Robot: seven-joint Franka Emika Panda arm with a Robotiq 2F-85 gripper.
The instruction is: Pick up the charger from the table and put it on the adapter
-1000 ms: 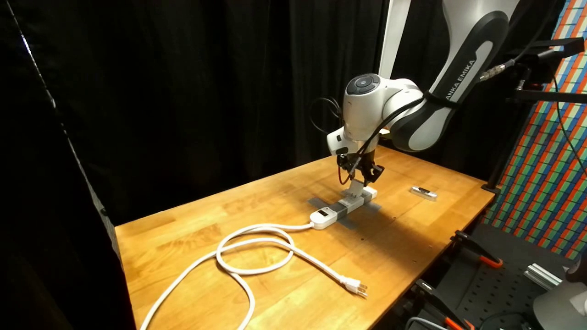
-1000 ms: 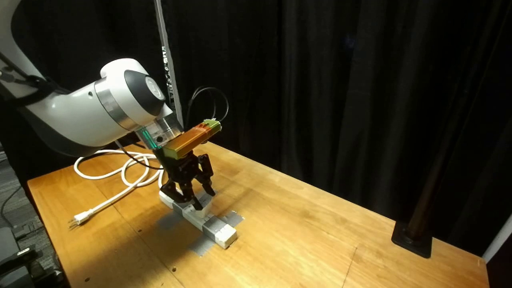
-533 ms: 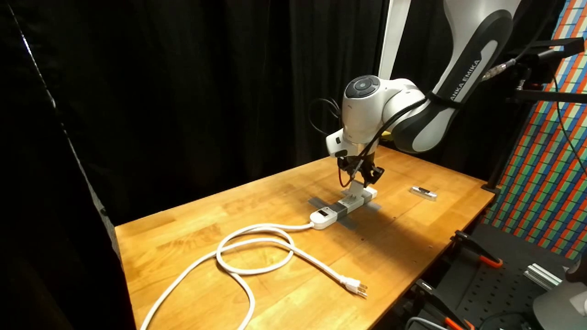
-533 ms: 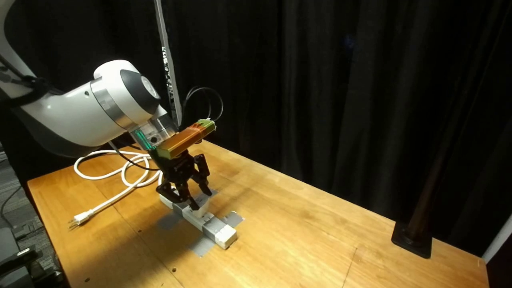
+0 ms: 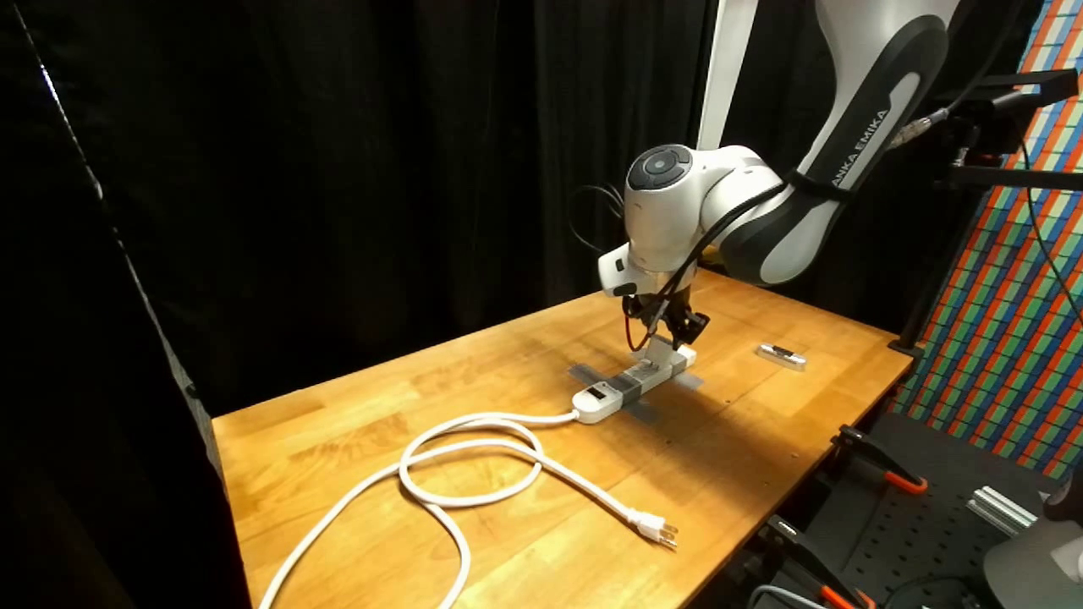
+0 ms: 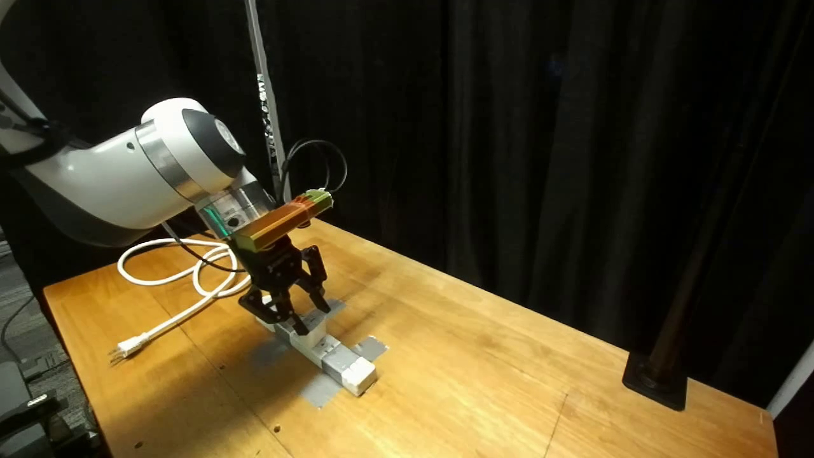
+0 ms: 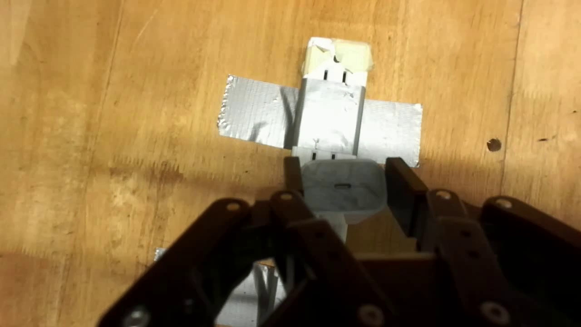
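Grips the white charger [image 7: 343, 197] in the pincer [image 6: 313, 319], set narrow, with fingertips [image 7: 292, 175] against two opposite sides. Shows a rounded face with a small slot in the wrist view. Has the charger right over or on the mid-part of the adapter [image 6: 323, 348], between two bands of silver tape [image 7: 330, 111]; cannot tell which. Find that white power strip taped to the tabletop [image 6: 458, 381], well in from every edge. Note white cable [image 5: 584, 485] running in loops from the adapter toward an end edge, and a pronged plug [image 5: 651, 525] near the clamp-side edge. Also note small flat silver-and-dark object [image 5: 781, 356] toward the opposite end, nearer the clamp-side corner, in an exterior view. See black clamps [image 5: 876, 458] with orange handles at the clamp-side edge, black curtain [image 5: 364, 211] beyond the opposite long edge.
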